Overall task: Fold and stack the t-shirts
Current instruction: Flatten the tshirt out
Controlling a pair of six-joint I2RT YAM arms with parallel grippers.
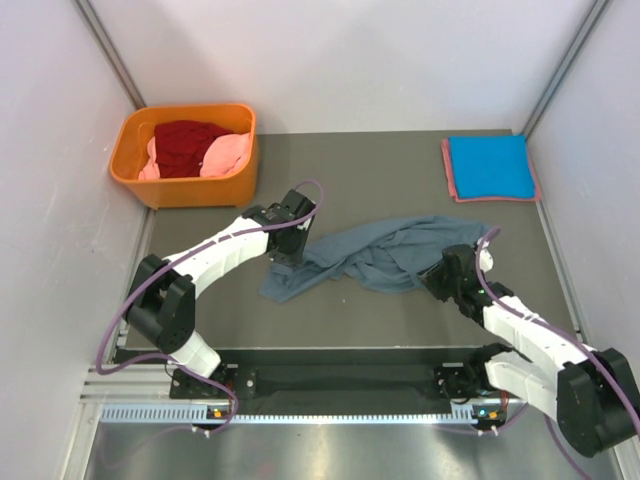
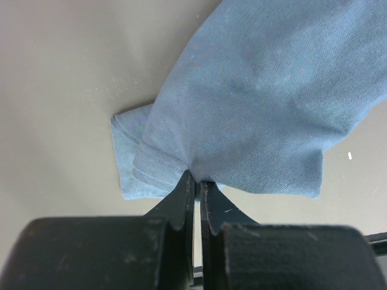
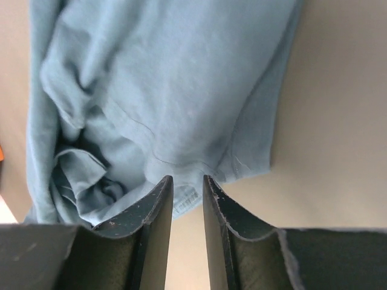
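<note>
Left arm: the elbow is raised over the near left corner of the surface, and the white forearm is reached up and to the right, with the wrist bent down toward the cloth.
Left tool: clenched; a stitched hem fold of the grey-blue t-shirt is pinched between the fingertips, low over the surface.
Right arm: it is folded low at the near right corner, with the forearm run up and to the left and the wrist pointed at the shirt's right end.
Right tool: released; the fingers are seen narrowly parted, with the shirt's edge lying just at the tips. No grip on the cloth can be made out.
Grey-blue t-shirt: it is spread crumpled across the middle of the surface, between the two tools.
Bright blue t-shirt: it is laid folded at the far right corner, on top of a salmon-red t-shirt, of which only a margin is seen.
Orange basket: it is set at the far left corner; a dark red t-shirt and a pink t-shirt are bundled inside.
</note>
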